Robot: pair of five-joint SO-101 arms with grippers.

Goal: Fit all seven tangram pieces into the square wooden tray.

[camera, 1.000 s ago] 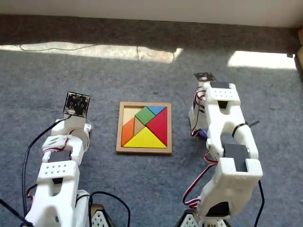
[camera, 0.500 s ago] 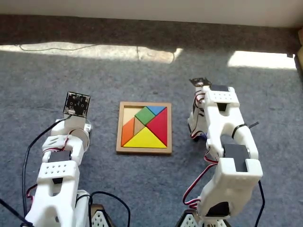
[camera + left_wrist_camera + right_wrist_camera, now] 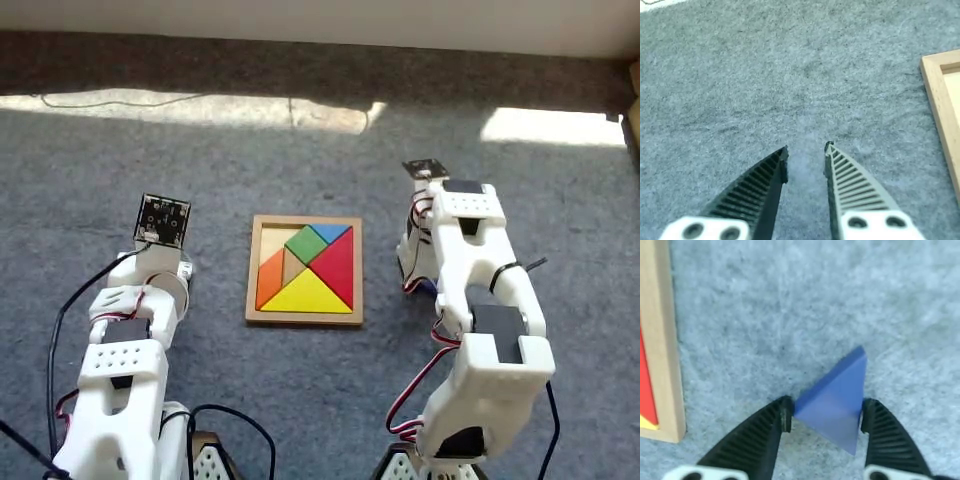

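- right gripper: part open around the blue triangle. One finger sits at a corner and the other finger is beside the opposite, longest edge.
- Both tips look to be close to it. The piece appears to rest on the grey worktop; I can't tell how firm the grip is, if there is one yet.
- The triangle sits just off the tray's right-hand rim, apart from it and under the right arm.
- wooden tray: centred between the arms. Red, yellow, orange, green, a second blue piece and a brownish one look seated.
- The one bare pocket is a triangular gap at the tray's far-left corner.
- Key relation: the pocket lies to the left of the loose piece and slightly farther out. It is across the full tray width, on the side away from the right arm.
- My read is a lift, a carry leftward over the seated pieces, and probably a turn so the long edge meets the diagonal of the gap.
- Risk: a corner-to-edge hold may let the piece pivot between the fingers.
- left gripper: spread, nothing between its fingers. It hangs low over bare worktop just beside the tray's left rim.
- The left arm is nearer the pocket and could nudge the piece in if it lands skewed.
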